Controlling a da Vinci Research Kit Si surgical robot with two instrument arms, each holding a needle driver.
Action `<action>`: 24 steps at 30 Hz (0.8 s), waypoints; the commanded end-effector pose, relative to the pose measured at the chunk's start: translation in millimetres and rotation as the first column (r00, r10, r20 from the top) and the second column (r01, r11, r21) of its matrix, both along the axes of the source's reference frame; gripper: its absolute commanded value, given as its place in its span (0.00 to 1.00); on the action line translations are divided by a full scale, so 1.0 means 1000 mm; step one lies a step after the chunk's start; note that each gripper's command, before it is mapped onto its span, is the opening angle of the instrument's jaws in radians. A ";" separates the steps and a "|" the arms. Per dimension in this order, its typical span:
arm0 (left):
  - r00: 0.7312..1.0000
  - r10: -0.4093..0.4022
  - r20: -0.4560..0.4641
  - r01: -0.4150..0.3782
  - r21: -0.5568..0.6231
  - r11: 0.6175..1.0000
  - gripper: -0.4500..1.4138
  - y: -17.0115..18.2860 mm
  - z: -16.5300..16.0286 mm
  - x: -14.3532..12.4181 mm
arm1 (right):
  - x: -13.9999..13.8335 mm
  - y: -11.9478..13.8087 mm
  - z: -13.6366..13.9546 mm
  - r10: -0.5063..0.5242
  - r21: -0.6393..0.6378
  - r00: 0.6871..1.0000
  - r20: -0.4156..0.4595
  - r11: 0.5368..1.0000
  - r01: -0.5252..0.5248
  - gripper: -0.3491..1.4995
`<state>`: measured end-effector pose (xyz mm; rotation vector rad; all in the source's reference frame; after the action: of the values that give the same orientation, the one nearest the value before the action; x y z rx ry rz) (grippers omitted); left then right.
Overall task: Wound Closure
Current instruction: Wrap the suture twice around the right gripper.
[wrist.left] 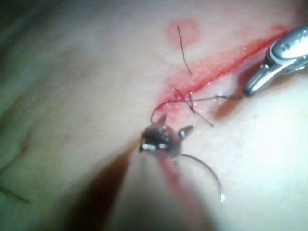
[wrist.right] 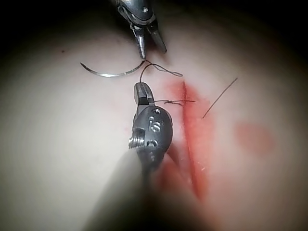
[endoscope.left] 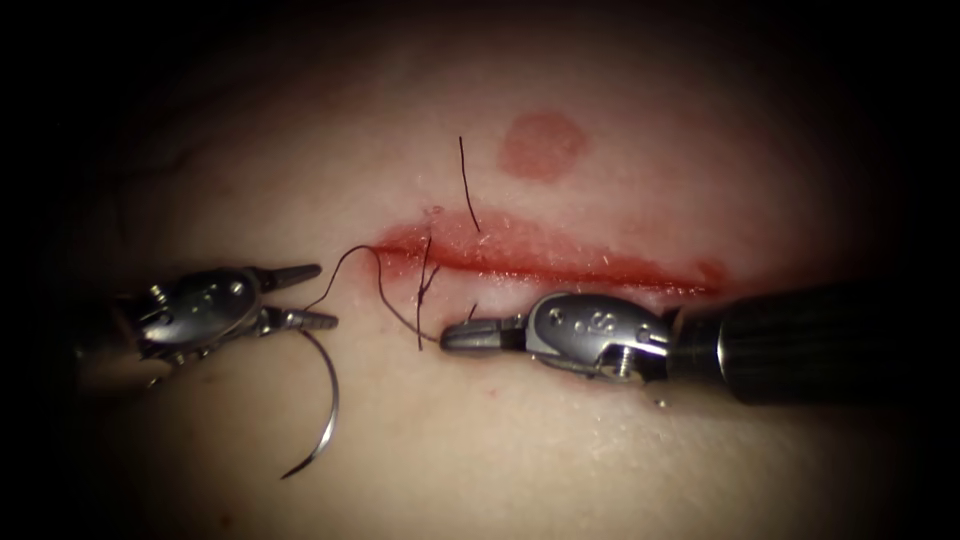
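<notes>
Left gripper (endoscope.left: 328, 295): spread wide, clamped on nothing. Just under its lower jaw, touching or nearly so, the thread end of the needle (endoscope.left: 333, 400); from there curving down and away from the gripper, whole arc bare on the tissue (endoscope.left: 480, 450), point free, not in the tissue. Cannot tell whether the needle rests against that jaw or merely lies beside it.

Right gripper (endoscope.left: 455, 337): closed tight, pinching the thread (endoscope.left: 380, 285) at its very tip. From that tip, thread running toward the left gripper, arching up near the end of the cut (endoscope.left: 560, 262), then dropping to the needle's end between the two grippers.

Both grippers on the near side of the cut, well apart, tips pointed at each other. Just beyond the right gripper's tip, short dark thread ends crossing the cut's left end. Further out, across the cut, a loose cut end of thread (endoscope.left: 467, 190) lying on the tissue, and past it a round patch of red fluid (endoscope.left: 540, 145).
</notes>
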<state>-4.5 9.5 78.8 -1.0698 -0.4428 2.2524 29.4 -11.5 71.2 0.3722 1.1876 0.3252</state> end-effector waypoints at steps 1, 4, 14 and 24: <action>1.000 0.007 -0.008 -0.007 0.005 1.000 0.36 -0.0003 0.0012 -0.0006 | 0.0005 -0.0006 0.0004 -0.003 0.003 1.000 -0.002 1.000 0.003 0.10; 1.000 0.012 -0.024 -0.012 0.001 1.000 0.34 -0.0005 0.0023 -0.0004 | 0.0005 -0.0006 0.0003 -0.005 0.004 1.000 0.000 1.000 0.005 0.13; 0.993 0.062 -0.103 -0.061 0.017 0.998 0.23 -0.0014 0.0037 0.0000 | 0.0004 -0.0005 -0.0006 0.000 0.008 1.000 -0.007 1.000 0.000 0.24; 0.985 0.059 -0.160 -0.057 0.018 0.998 0.25 -0.0007 0.0056 0.0002 | 0.0004 -0.0007 -0.0010 0.001 0.008 1.000 -0.010 1.000 -0.001 0.24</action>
<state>-3.8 9.2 84.0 -0.8666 -0.4204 2.3638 29.3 -11.6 69.6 0.3775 1.1959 0.3303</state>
